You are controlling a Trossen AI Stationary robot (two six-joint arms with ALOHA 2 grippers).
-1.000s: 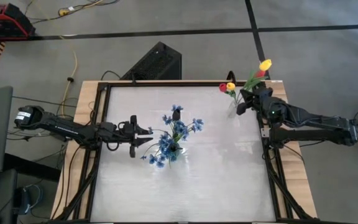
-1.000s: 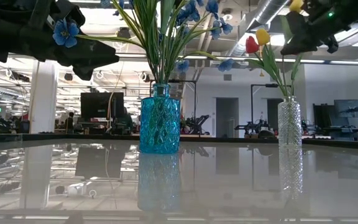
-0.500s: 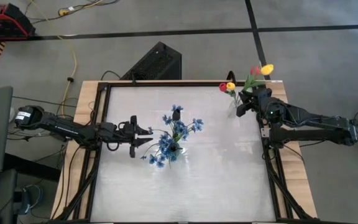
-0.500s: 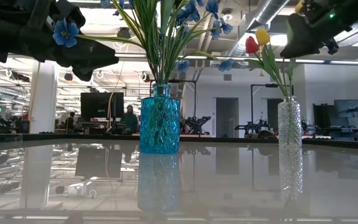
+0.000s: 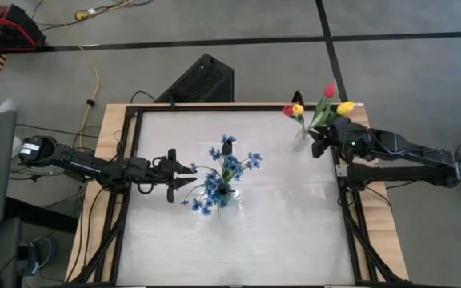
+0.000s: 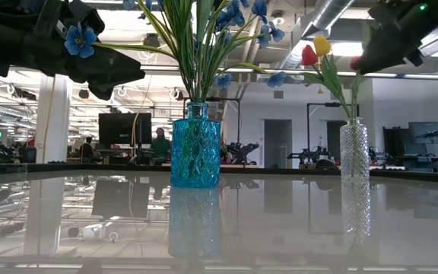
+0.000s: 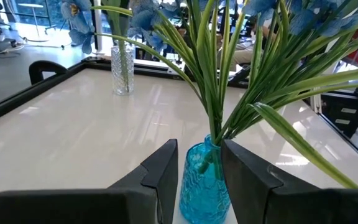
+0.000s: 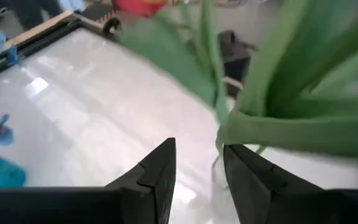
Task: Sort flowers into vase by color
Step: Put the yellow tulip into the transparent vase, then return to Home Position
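Hovering beside the clear vase [image 5: 299, 141] of tulips [image 5: 324, 108], the right end effector [image 5: 320, 144] stands open, empty.

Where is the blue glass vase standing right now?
From above, the blue vase stands near the table's middle, holding the blue flowers, just beyond the left gripper.

The table top [image 6: 280, 228] is glossy, mirror-like; its edge [image 5: 378, 208] looks like wood. Both the blue vase [image 6: 195, 148] and the clear vase [image 6: 353, 151] are faceted glass, perhaps plastic.

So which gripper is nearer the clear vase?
Right. The right gripper sits beside the clear vase, among its tulips; the left gripper is across the table by the blue vase.
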